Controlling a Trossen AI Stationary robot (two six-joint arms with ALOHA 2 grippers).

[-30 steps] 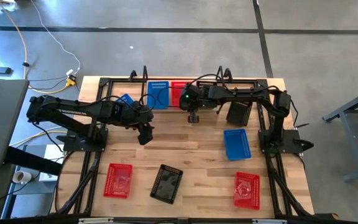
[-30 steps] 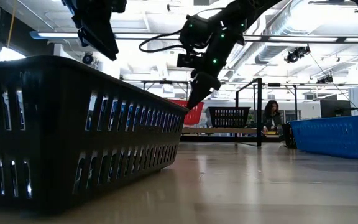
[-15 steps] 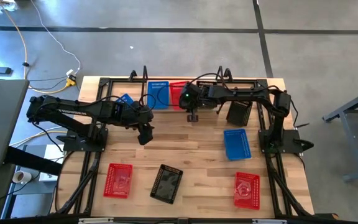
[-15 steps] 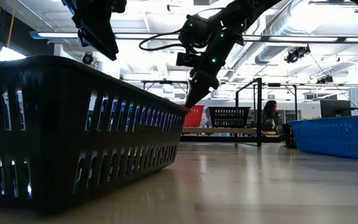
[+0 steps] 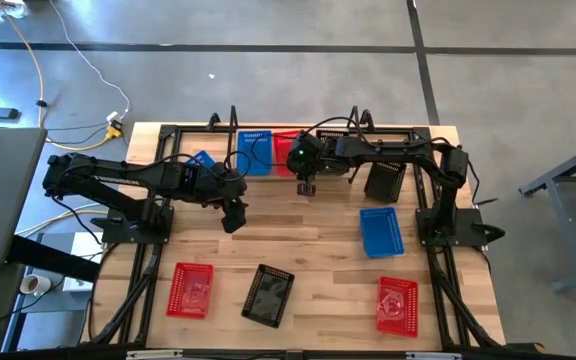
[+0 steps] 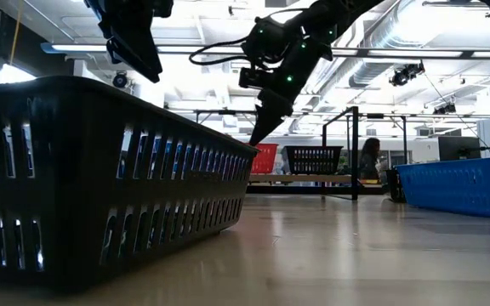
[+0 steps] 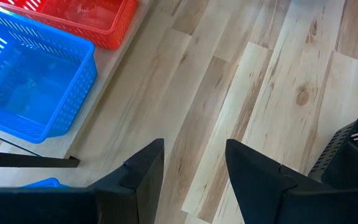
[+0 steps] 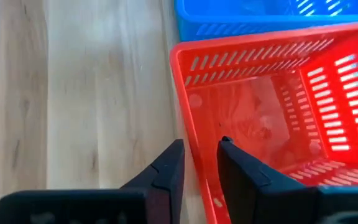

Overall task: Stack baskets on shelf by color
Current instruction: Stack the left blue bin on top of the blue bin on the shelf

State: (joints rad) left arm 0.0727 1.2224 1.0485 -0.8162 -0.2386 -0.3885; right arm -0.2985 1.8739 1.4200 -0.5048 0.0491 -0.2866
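On the shelf [image 7: 110, 99] at the table's far edge rest a blue basket [image 5: 255, 150] and a red basket [image 5: 285, 150], flat on their bottoms side by side. My right gripper [image 8: 201, 165] is open at the red basket's near end. One finger is inside the basket and one outside, with its wall [image 8: 194, 124] between them. My left gripper [image 5: 233, 215] hangs open over bare tabletop, left of centre, with nothing between its fingers [image 7: 194, 168]. More baskets lie about the table: a black one [image 5: 383, 180], a blue one [image 5: 381, 230], two red ones [image 5: 190, 290] [image 5: 397, 305] and a black one [image 5: 268, 295]. My right gripper straddles the red basket's wall [image 8: 194, 124] from above, slanting down. A gap shows at each finger, and I cannot tell whether either finger touches the wall. The basket rests level on the shelf.
A small blue basket [image 5: 203, 160] lies partly under my left arm. In the low view the near black basket [image 6: 100, 178] fills the left foreground. A person [image 6: 370, 161] sits in the room beyond. Free wood lies at the table's centre [image 5: 308, 240].
The red basket hung tipped below my right gripper a second ago. It has come down and now sits level on the shelf. My right gripper's wrist has rolled slightly.
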